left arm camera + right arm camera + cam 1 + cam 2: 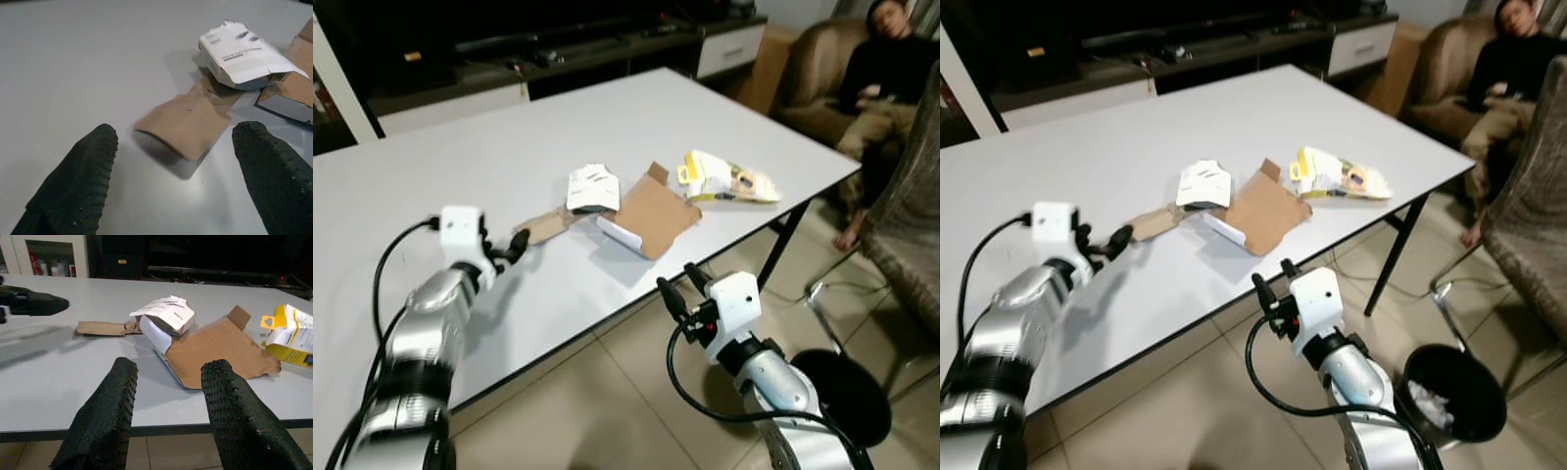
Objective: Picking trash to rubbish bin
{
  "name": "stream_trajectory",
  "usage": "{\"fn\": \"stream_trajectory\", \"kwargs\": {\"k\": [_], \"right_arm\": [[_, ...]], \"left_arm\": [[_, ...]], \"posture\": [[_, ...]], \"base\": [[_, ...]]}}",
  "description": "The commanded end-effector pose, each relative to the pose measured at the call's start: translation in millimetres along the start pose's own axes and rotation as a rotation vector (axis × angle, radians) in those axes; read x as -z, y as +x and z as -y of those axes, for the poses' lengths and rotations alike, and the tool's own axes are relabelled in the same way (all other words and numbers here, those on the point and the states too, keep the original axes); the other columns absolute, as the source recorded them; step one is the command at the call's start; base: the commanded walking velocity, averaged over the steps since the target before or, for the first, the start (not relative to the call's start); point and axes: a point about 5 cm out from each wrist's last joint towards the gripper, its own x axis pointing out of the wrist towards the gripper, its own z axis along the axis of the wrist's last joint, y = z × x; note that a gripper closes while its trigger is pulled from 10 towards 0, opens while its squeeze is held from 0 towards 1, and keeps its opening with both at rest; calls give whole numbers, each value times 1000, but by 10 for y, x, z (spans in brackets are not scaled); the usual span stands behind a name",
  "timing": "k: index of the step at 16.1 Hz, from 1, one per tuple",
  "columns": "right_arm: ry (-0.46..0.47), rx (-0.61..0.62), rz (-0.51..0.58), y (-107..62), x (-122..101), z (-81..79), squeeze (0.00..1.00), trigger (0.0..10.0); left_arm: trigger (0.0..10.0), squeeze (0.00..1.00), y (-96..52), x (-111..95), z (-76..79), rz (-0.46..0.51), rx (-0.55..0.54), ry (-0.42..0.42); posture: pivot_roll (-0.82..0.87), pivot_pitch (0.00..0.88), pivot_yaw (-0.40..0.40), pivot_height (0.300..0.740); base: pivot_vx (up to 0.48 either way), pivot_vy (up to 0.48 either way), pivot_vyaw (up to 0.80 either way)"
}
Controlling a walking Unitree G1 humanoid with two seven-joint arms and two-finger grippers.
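Right gripper [683,284] nearest me, in front of the table [460,166] edge, fingers apart, holding nothing. Left gripper [509,248] spread wide, empty, just short of the torn cardboard box [641,211]'s brown flap. Reach step, I judge; next: advance, pinch flap. Bin [1454,397] on floor, right.

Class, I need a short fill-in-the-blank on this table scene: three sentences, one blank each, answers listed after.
1. The left gripper reaches toward the torn brown ____ on the table.
2. The black bin stands on the ____.
3. The fingers of the right gripper are ____.

Missing words: cardboard; floor; open
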Motion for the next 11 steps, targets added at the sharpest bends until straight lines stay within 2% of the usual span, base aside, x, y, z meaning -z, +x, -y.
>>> {"fn": "stream_trajectory", "kwargs": {"k": [1,2,4,5,7,11], "right_arm": [[-9,-3,11,-17,-50,9,0,10000],[-10,0,9,-24,-55,12,0,10000],[-7,15,10,-60,-83,-2,0,10000],[-6,17,9,-67,-83,-5,0,10000],[3,35,-1,-104,-62,-13,0,10000],[7,56,-3,-117,-76,-14,0,10000]], "left_arm": [[10000,1000,69,22,17,-30,13,-26],[10000,1000,94,24,19,-37,15,-45],[10000,1000,174,19,-6,-46,-38,-228],[10000,1000,178,18,-19,-46,-49,-239],[10000,1000,193,-11,-84,-19,-106,-379],[10000,1000,222,-3,-63,-13,-96,-576]], "posture": [[-6,64,20,740],[-12,74,21,740],[-28,90,30,740],[-30,93,34,740],[-31,96,38,740],[-42,102,55,740]], "base": [[0,0,0],[0,0,0],[0,0,0],[0,0,0],[0,0,0],[0,0,0]]}}
